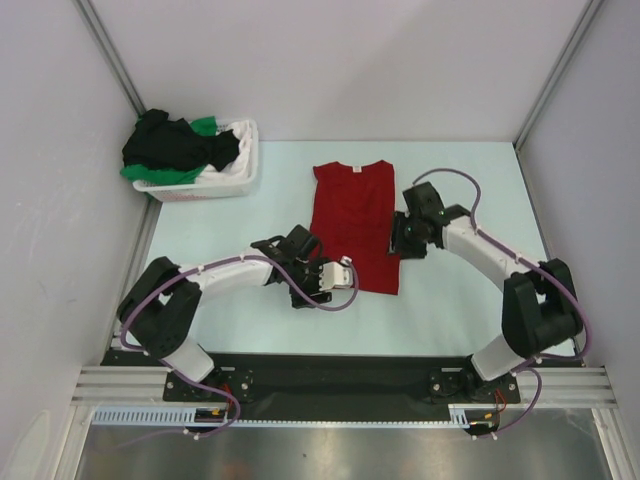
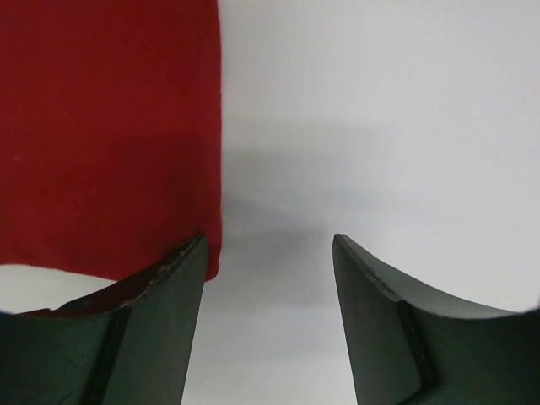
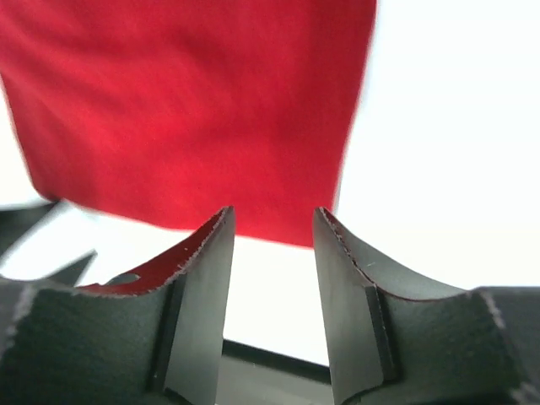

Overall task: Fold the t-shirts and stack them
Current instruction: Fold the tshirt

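Table: a pale, smooth table [image 1: 450, 300] with a dull shine. It fills the floor of the little room.
Room: plain white walls [image 1: 350, 60] stand on the left, right and far sides. Thin metal posts [image 1: 108, 50] run up the far corners.
Near edge: a black plate [image 1: 330, 372] and a metal rail [image 1: 340, 390] hold both arms.
Red shirt: the red shirt [image 1: 352, 215] lies flat in the middle of the table, with its neck at the far end.
Basket: a white basket [image 1: 247, 165] sits in the far left corner, well apart from the red shirt.
Other shirts: a black shirt [image 1: 170, 145] is piled on top in the basket. A green shirt [image 1: 205, 126] peeks out from under it (it shows at the far side and again at the near left).
Left hand: the left gripper [image 2: 270, 240] is open, with only bare table between its fingers. It is at the near left corner of the red shirt, and the cloth's edge is just beside one finger.
Right hand: the right gripper [image 3: 274, 211] is open too and holds nothing. It is at the right edge of the red shirt, and its shadow falls on the table.
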Controlling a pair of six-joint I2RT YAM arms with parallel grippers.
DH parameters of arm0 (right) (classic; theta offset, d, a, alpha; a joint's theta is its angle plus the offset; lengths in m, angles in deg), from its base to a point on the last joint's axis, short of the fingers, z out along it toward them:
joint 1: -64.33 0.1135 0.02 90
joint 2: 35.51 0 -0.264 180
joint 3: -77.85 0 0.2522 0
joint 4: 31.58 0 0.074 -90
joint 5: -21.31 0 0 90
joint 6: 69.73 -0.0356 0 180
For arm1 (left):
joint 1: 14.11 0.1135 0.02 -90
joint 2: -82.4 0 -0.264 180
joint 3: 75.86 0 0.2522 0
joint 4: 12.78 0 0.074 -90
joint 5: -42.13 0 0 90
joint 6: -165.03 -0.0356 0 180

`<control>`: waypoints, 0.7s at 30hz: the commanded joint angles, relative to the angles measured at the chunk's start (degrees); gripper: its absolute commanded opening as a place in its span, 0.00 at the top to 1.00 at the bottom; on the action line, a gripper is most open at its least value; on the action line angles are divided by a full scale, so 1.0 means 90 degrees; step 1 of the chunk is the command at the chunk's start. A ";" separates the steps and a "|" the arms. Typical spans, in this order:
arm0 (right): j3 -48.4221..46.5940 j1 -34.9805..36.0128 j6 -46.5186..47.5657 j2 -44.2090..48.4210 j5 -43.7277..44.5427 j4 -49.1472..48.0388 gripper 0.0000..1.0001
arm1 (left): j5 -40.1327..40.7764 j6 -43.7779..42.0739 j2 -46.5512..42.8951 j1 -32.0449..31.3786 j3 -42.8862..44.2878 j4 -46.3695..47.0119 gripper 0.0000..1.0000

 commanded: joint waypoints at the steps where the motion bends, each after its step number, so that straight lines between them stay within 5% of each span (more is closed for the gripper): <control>1: 0.1079 0.0114 -0.0741 0.0604 -0.0428 -0.0426 0.52 | 0.0690 -0.0464 -0.0187 0.0026 -0.0328 0.0998 0.34; 13: 0.2528 0.0144 -0.1610 0.0647 -0.0809 -0.1852 0.52 | 0.0858 -0.0259 -0.0304 -0.0053 -0.0769 0.1423 0.38; 21: 0.2841 -0.0022 -0.1631 0.0685 -0.0819 -0.1844 0.96 | 0.0117 -0.0795 -0.0753 -0.0053 -0.0242 -0.0706 0.39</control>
